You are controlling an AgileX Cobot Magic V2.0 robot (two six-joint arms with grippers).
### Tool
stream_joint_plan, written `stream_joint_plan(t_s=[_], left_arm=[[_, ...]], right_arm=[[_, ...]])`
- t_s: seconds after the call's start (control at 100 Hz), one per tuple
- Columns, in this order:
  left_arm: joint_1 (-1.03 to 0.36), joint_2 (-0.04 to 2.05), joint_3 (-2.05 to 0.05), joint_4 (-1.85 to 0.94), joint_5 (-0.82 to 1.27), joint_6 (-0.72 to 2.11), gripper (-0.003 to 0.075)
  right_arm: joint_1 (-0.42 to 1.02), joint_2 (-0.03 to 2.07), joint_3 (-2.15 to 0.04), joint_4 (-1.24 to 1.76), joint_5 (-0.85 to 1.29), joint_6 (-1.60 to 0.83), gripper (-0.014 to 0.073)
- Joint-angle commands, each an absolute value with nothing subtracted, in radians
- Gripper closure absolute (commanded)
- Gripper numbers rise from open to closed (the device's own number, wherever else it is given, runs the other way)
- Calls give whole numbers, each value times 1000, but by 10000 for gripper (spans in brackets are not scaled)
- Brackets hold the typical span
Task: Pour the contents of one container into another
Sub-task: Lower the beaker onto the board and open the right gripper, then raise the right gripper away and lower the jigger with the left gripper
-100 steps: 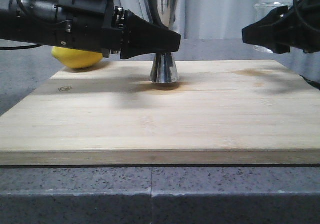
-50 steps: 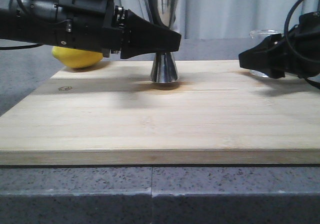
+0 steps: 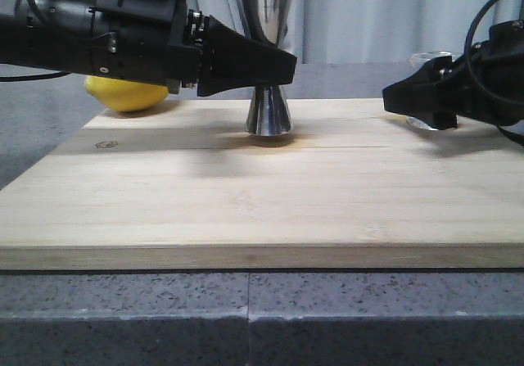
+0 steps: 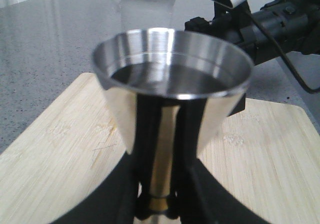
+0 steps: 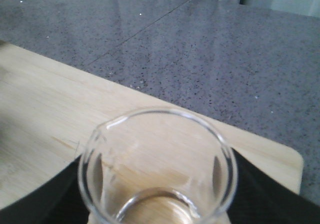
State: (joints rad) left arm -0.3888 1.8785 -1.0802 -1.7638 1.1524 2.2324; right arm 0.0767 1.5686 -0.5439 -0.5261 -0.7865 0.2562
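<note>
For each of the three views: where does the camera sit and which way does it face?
Front: low at the table edge, facing forward over the cutting board; both arms show.
Left wrist: behind the left gripper, looking into the jigger; the right arm shows beyond.
Right wrist: above the right gripper, looking into the beaker.
Front and left wrist share the jigger.
</note>
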Motion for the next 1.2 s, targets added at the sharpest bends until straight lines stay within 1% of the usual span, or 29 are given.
stream_joint_plan(t_s=[0.0, 0.21, 0.33, 0.55, 0.69, 1.19], left_arm=[[-398, 1831, -1107, -1851, 1257, 2226, 627], [-398, 1831, -1107, -1851, 1257, 2226, 627], [-398, 1831, -1107, -1851, 1257, 2226, 627], [-398, 1831, -1107, -1851, 1257, 2226, 627], [-398, 1831, -1107, -1851, 1257, 2226, 627], [-398, 1831, -1107, -1851, 1257, 2226, 627]], right_arm=[[70, 1523, -560, -505, -882, 247, 97], [70, 1419, -560, -483, -884, 247, 97], [70, 1352, -560, -483, -872, 287, 99], [70, 1224, -560, -486, -721, 327, 102], [70, 1167, -560, -486, -679, 344, 102], [70, 1146, -560, -490, -685, 343, 102]])
